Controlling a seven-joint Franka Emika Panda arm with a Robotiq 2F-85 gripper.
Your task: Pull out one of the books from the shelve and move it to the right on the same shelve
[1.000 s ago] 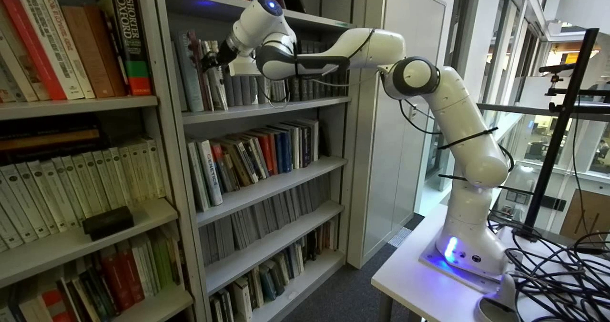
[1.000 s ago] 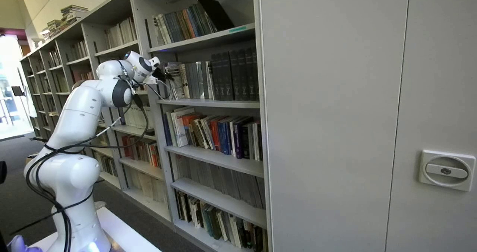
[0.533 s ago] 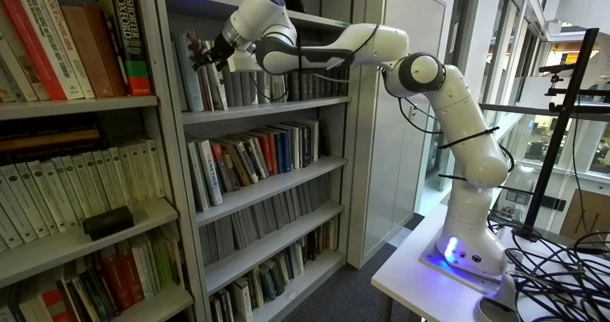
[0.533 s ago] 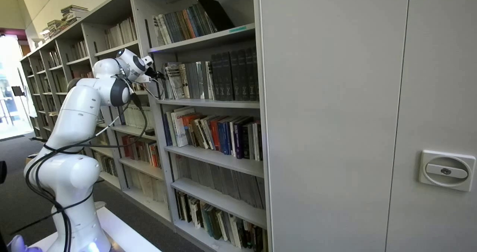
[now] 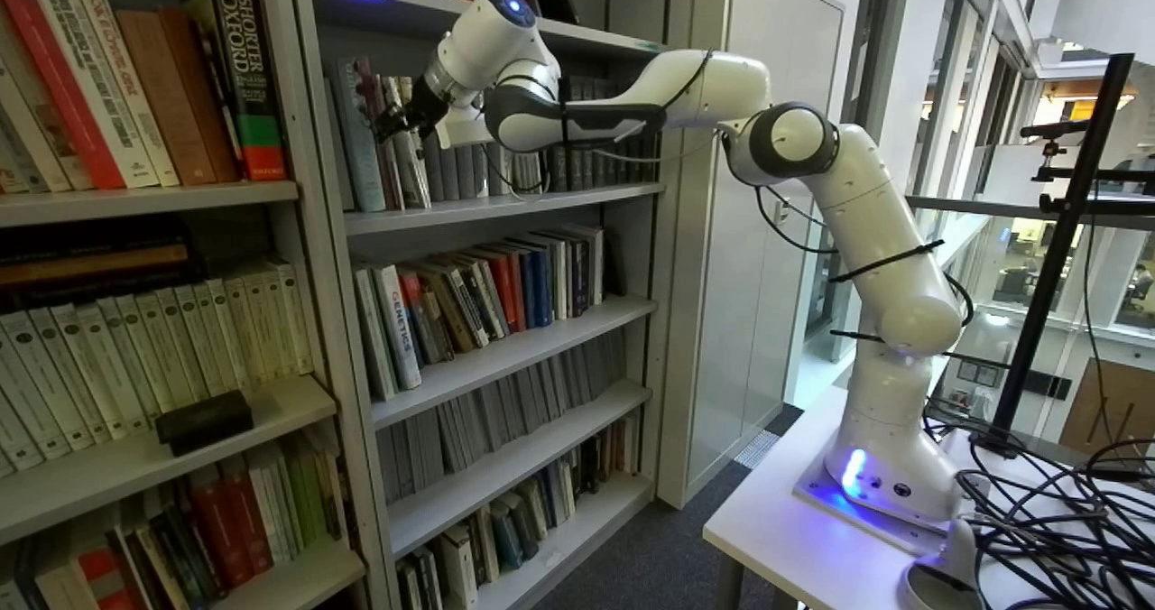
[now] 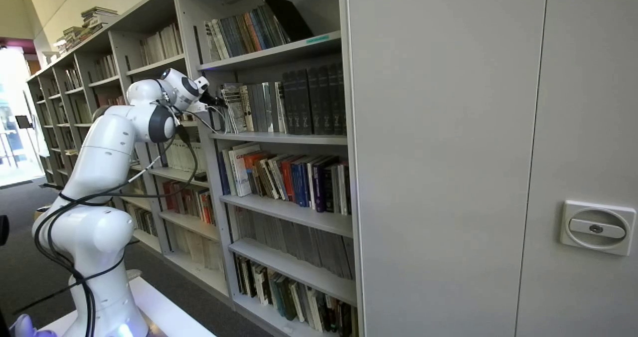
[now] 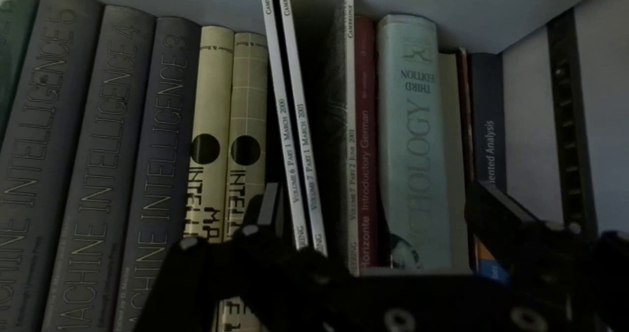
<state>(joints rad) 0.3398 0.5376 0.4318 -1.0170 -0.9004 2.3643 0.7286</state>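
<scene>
The shelve (image 5: pixel 505 206) is the grey tier with mostly grey and dark books; it also shows in an exterior view (image 6: pixel 279 137). My gripper (image 5: pixel 379 128) is at its left end, before the spines, and shows in an exterior view (image 6: pixel 222 102). In the wrist view my gripper (image 7: pixel 381 204) is wide open and empty. Between its fingers stand two leaning thin white volumes (image 7: pixel 297 125), a thin white volume (image 7: pixel 350 101), a dark red book (image 7: pixel 364 125) and a thick pale blue book (image 7: pixel 410 125). The lower parts of the fingers hide some spines. I cannot tell whether they touch.
Pale yellow books (image 7: pixel 211 101) and grey books (image 7: pixel 118 101) stand on one side of the fingers. A dark blue book (image 7: pixel 486 101) and the bookcase side panel (image 7: pixel 530 125) lie on the other. Another tier (image 5: pixel 541 32) is above. My cable (image 5: pixel 523 190) hangs before the books.
My gripper first drew back and left from the spines, then came partway back toward them. It stays empty in front of the row. The books have not visibly moved.
</scene>
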